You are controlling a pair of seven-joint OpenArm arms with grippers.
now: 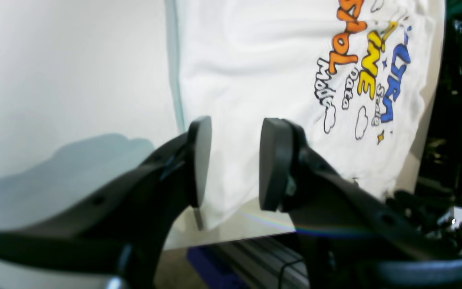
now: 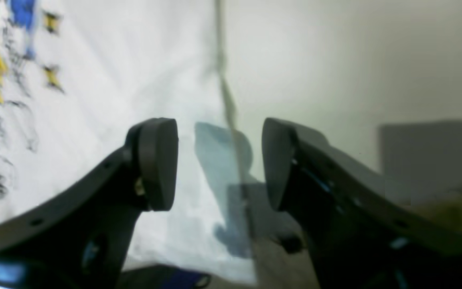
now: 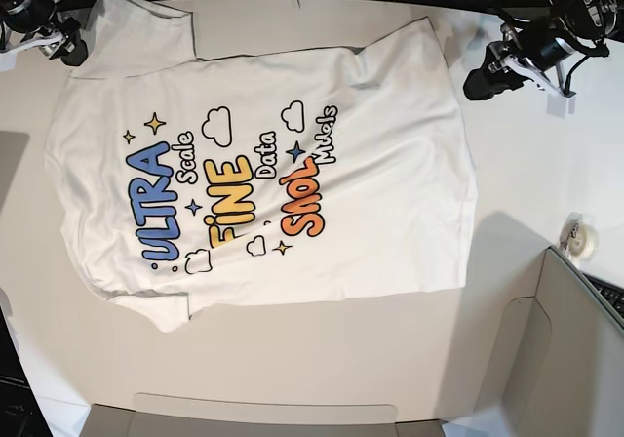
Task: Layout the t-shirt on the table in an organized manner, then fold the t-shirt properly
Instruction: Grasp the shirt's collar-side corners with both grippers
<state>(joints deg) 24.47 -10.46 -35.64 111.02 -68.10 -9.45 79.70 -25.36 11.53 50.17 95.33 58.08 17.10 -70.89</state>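
The t-shirt (image 3: 370, 164) lies print-up, mostly flat, on the bench (image 3: 292, 359). The left tool (image 1: 235, 160) and right tool (image 2: 219, 160) hang open, empty, past its near long side; grasp both hem corners evenly.

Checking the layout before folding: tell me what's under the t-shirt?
The t-shirt lies print-up, spread on the white table, which shows all around it. Whatever might lie beneath the cloth is covered.

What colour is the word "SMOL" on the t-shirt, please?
Orange; the t-shirt shows it best in the base view.
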